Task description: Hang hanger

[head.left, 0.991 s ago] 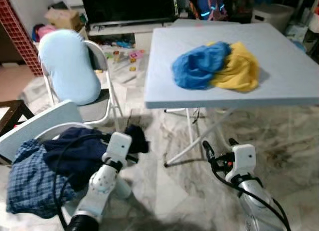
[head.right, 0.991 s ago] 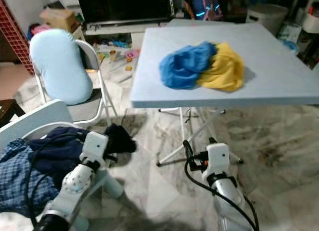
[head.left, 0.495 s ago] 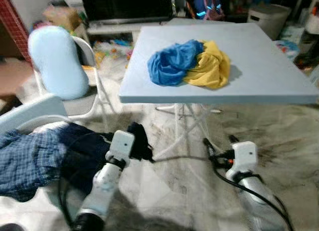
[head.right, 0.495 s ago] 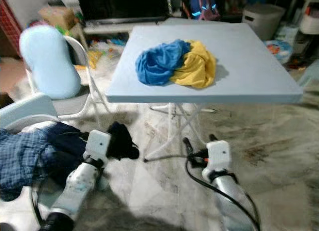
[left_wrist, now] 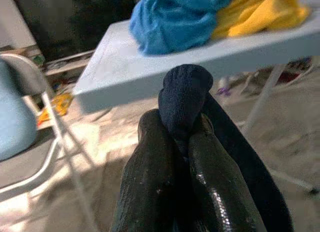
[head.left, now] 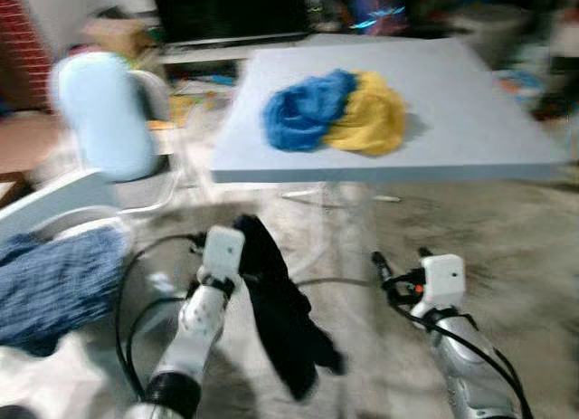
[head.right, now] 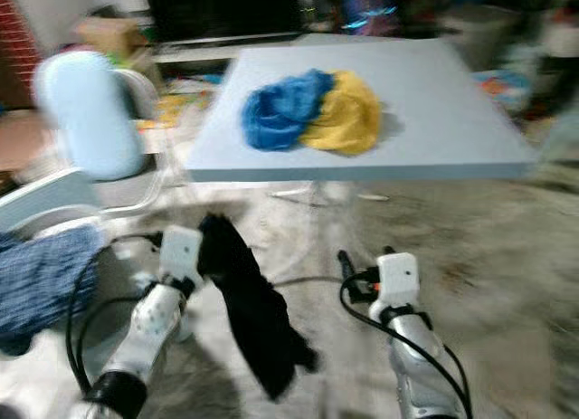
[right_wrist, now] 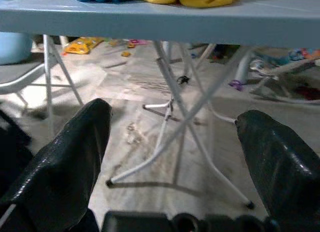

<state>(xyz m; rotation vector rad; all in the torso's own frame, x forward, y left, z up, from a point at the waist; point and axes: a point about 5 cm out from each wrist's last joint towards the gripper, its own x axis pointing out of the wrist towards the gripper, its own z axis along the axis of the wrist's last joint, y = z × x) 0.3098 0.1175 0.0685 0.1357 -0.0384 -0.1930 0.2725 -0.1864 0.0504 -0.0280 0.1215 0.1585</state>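
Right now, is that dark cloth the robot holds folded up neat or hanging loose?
Hanging loose. The dark cloth dangles crumpled from the left gripper, whose jaws are pinched shut on its top end.

We see two bunched cloths (head.left: 335, 119) on the table (head.left: 470, 120) ahead, chair (head.left: 104, 120) at its left, garment (head.left: 280, 319) hanging before it.

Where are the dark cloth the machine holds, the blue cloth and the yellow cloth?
dark cloth (head.left: 276, 324), left eye view, middle of its hanging length.
blue cloth (head.left: 300, 119), left eye view, centre of the bundle.
yellow cloth (head.left: 371, 120), left eye view, centre of the heap.
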